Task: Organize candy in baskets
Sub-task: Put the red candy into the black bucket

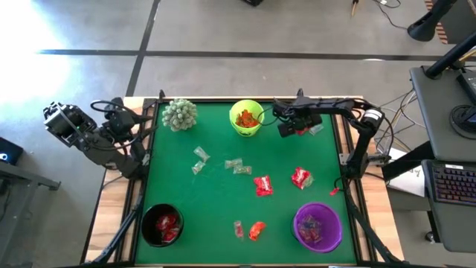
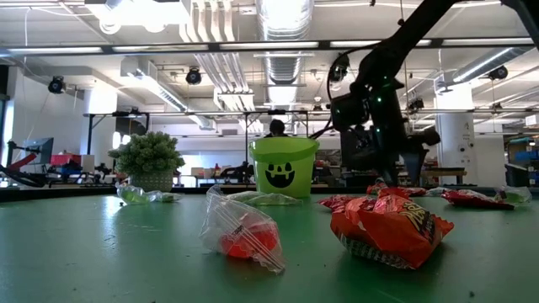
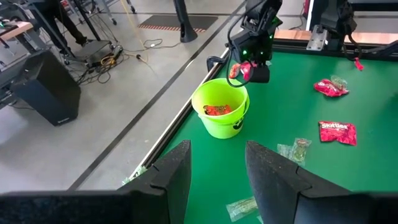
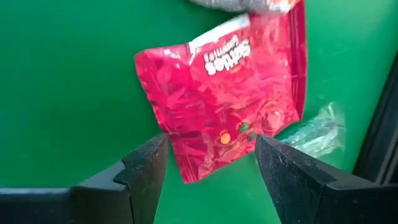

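Hovering in the upper right of the high view, my right claw (image 4: 210,165) stood partly open and held nothing. Just below its fingers (image 4: 142,177) a red candy packet (image 4: 230,93) lay flat and crinkled on the green table (image 4: 62,74), right of the lime green basket (image 1: 246,117).

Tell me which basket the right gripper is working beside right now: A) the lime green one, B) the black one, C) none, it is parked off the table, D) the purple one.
A: the right gripper hangs open over a red packet, right beside the lime green basket.
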Motion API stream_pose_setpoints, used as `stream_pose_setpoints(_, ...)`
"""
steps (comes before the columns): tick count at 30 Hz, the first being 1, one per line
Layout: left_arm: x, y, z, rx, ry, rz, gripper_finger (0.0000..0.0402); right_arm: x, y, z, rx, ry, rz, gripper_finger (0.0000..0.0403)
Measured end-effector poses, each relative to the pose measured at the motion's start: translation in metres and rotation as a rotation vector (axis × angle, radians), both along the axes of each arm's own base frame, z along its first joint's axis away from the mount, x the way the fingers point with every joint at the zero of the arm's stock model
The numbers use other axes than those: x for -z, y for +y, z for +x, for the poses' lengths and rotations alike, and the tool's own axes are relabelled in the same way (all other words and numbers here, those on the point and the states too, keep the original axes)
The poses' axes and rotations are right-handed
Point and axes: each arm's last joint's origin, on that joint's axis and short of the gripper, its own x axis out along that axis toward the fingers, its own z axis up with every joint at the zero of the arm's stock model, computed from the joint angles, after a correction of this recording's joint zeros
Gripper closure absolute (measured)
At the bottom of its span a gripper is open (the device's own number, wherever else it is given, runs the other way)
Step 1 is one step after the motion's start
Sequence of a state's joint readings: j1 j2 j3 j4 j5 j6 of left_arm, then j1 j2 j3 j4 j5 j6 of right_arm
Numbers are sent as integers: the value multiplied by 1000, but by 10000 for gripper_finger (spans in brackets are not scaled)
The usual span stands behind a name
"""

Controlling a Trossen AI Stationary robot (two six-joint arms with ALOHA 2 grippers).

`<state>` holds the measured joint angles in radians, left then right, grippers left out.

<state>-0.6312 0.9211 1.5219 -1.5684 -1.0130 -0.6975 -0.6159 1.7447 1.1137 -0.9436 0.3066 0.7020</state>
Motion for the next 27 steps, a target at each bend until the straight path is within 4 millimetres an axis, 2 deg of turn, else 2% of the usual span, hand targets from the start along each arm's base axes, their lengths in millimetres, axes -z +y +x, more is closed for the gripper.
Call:
stream_pose_setpoints(14,0,0,0,1,-1,-1,267,19,2,-10,-55,11,-48,168)
stream_pose_setpoints(23,0,0,0,1,-4,-4,267,28,1,-13,-58,-1,-70,201)
stream_pose_setpoints(27,-1,-1,1,1,-10,-9,267,33,1,-13,-54,9,-55,231)
